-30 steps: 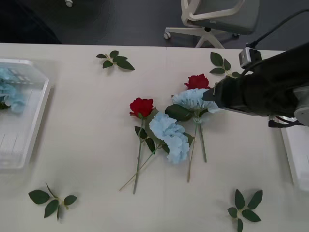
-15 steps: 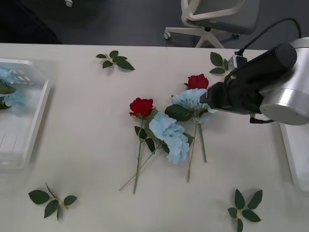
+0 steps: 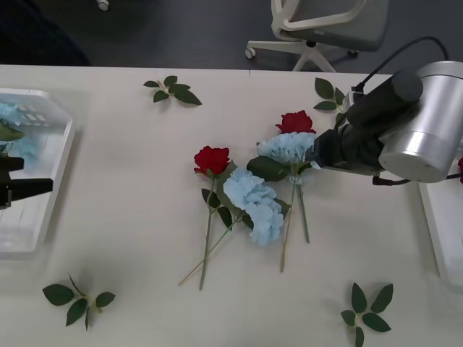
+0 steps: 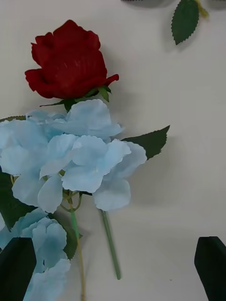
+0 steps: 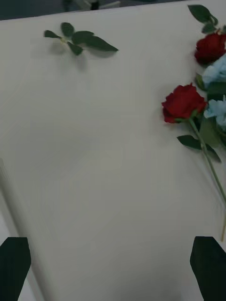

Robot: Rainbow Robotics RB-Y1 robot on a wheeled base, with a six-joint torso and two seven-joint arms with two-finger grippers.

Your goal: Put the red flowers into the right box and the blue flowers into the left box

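Observation:
Two red flowers lie mid-table: one rose (image 3: 212, 159) (image 5: 182, 101) on a long stem, another (image 3: 295, 121) (image 4: 69, 60) touching a blue flower head (image 3: 288, 147) (image 4: 75, 150). A second blue flower (image 3: 255, 204) lies between them. My right gripper (image 4: 113, 268) is open, its black fingers hovering just right of that rose and blue head; the right arm (image 3: 391, 134) reaches in from the right. My left gripper (image 3: 29, 186) (image 5: 110, 268) is open over the left box (image 3: 40, 217), which holds a blue flower (image 3: 16, 141). The right box (image 3: 443, 231) sits at the right edge.
Loose green leaf sprigs lie at the back (image 3: 173, 90), back right (image 3: 329, 94), front left (image 3: 76, 298) and front right (image 3: 367, 312). An office chair (image 3: 318, 25) stands beyond the table's far edge.
The right arm has turned and drawn slightly right, its gripper staying beside the blue head. The left gripper has come into view over the left box. The flowers have not moved.

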